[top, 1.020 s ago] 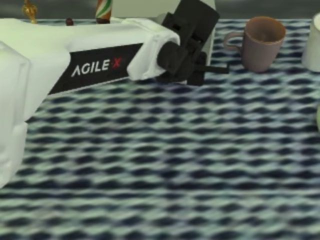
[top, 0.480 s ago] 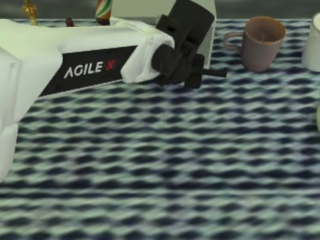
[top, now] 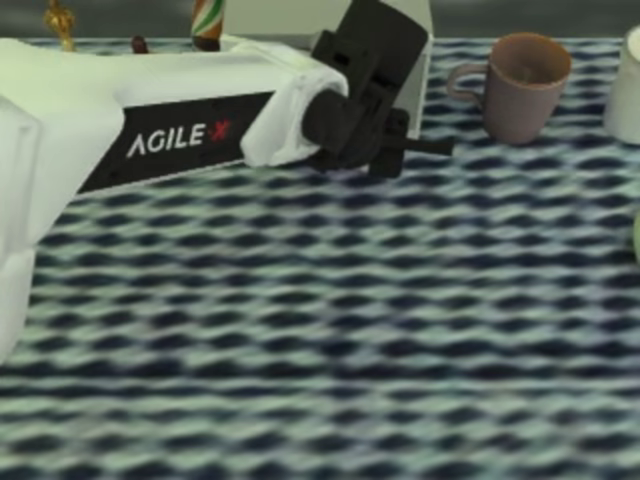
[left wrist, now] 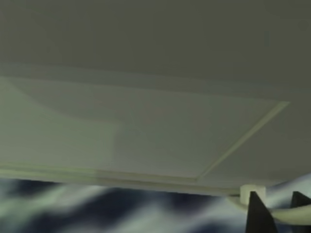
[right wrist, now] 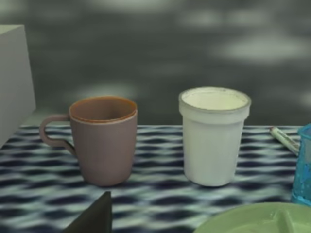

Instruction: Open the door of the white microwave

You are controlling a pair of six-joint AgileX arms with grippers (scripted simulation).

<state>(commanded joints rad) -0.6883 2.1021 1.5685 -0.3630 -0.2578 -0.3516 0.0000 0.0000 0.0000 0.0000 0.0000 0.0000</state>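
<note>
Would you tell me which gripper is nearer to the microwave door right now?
Left. The left gripper is at the door of the white microwave, fingers astride its handle. The right gripper is out of the top view, facing the brown mug.

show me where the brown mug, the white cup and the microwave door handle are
brown mug [right wrist: 103,145]: right wrist view, on its side wall.
white cup [right wrist: 214,145]: right wrist view, on its front wall.
door handle [left wrist: 286,215]: left wrist view, on the white bar.

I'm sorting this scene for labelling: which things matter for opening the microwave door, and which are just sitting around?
Part of the job:
- boxy white microwave
- its flat white door
- left gripper, at the microwave's front

Just lying about:
- brown mug
- white cup
- green plate
- blue container
</note>
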